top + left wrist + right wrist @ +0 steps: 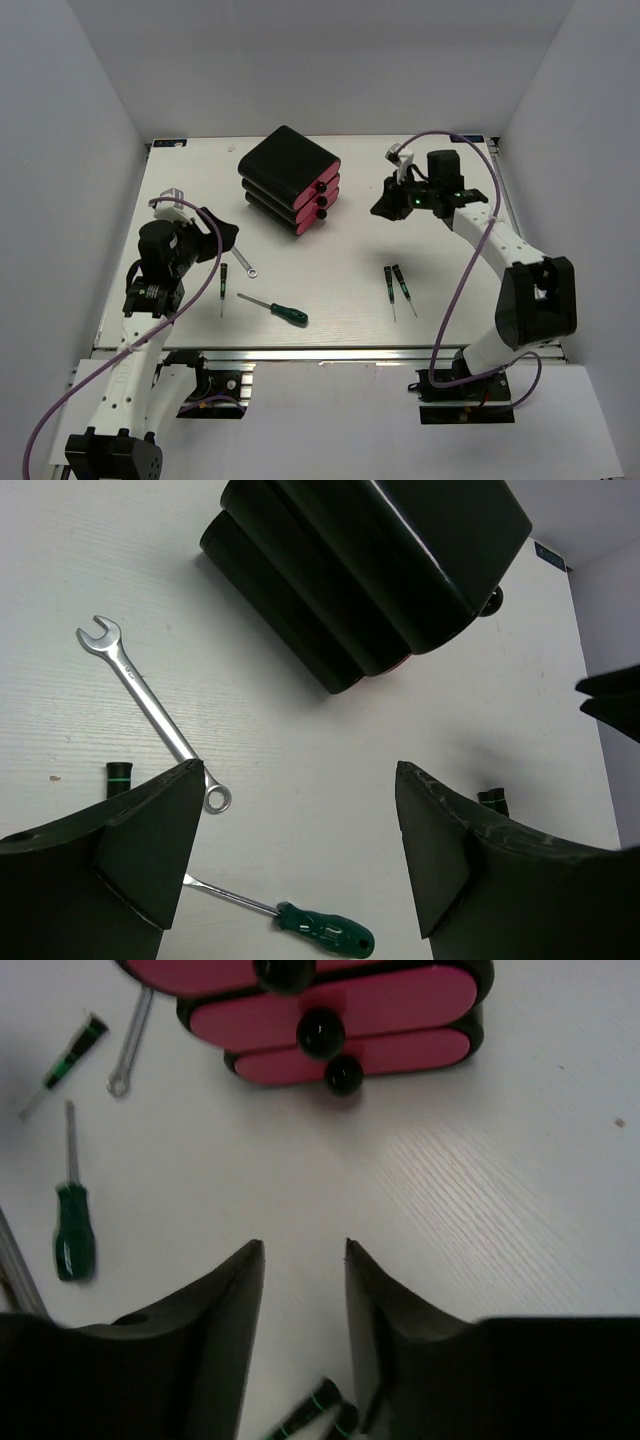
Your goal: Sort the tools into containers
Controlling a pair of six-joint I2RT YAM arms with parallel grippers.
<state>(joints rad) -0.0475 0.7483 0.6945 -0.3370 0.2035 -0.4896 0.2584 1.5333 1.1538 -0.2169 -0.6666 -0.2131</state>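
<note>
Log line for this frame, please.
left gripper: open, empty | right gripper: open, empty | drawers: all shut | wrench, green screwdriver, precision screwdrivers: on table, unsorted

Top external: high above near edge, looking down over whole white table [330, 300]. Left wrist: close, low, facing left side of black rounded drawer box [380, 570]. Right wrist: close, facing its magenta fronts. All share box, green-handled screwdriver [280, 311].
</note>
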